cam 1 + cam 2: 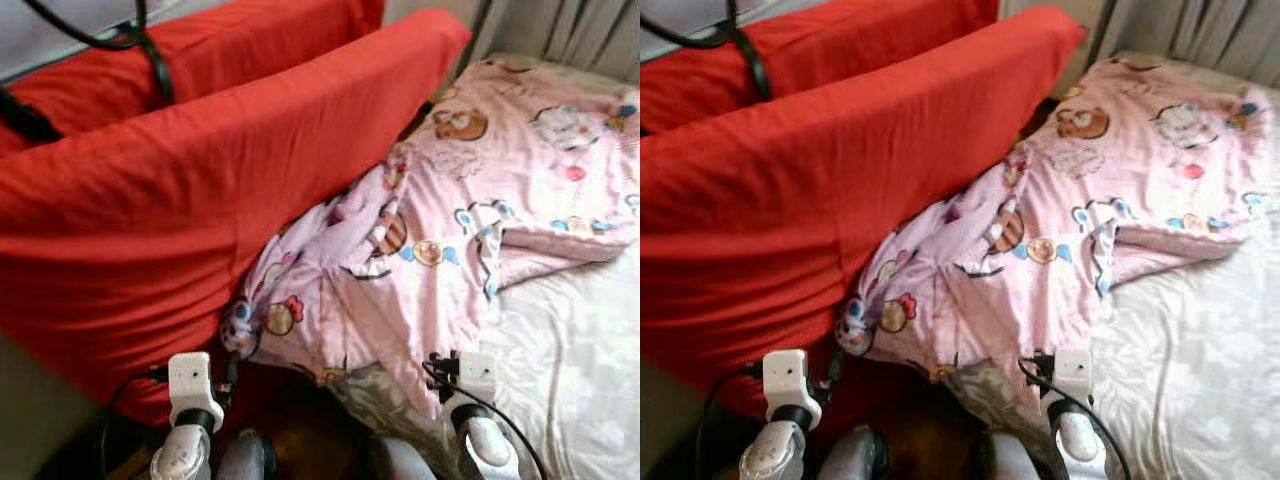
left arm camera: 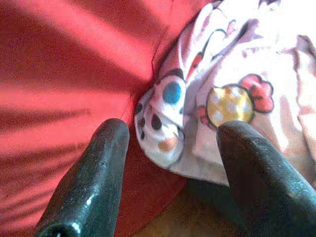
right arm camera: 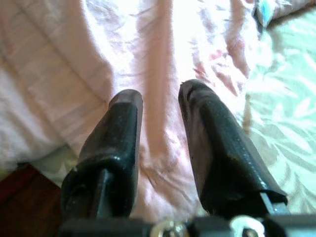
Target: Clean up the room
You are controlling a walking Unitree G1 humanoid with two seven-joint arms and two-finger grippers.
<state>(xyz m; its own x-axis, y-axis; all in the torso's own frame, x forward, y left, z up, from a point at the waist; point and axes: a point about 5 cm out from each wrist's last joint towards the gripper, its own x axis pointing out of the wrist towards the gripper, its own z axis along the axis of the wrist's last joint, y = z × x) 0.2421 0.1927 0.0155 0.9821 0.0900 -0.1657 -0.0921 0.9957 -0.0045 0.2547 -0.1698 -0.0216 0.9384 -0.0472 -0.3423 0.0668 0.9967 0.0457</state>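
Pink cartoon-print blanket (image 1: 440, 230) sprawled across the bed, rumpled and bunched — one crumpled corner (image 2: 165, 118) hanging off the near edge, pressed right up against the big red cushion (image 1: 180, 210). Printed all over with bears, candies and polka-dot shapes. Beneath it and off to the right, a pale cream sheet (image 1: 570, 350) with a faint leaf pattern, bare and mostly smooth. Behind the red cushion, a second red cushion (image 1: 240, 45), both leaning at an angle along the bed's left side. Black cables (image 1: 150, 50) draped over the upper one. Grey curtains (image 1: 570, 30) at the far end of the bed. Down low, a strip of dark brown floor (image 1: 300, 430) between cushion and mattress.

Left gripper (image 2: 168, 163) poised just short of that dangling blanket corner, fingers (image 2: 94, 177) spread wide — nothing between them, red fabric to one side. Right gripper (image 3: 160, 133) hovering over the pink blanket near its edge, where pink meets cream sheet, fingers (image 3: 217, 148) parted with a narrow gap, clasping nothing.
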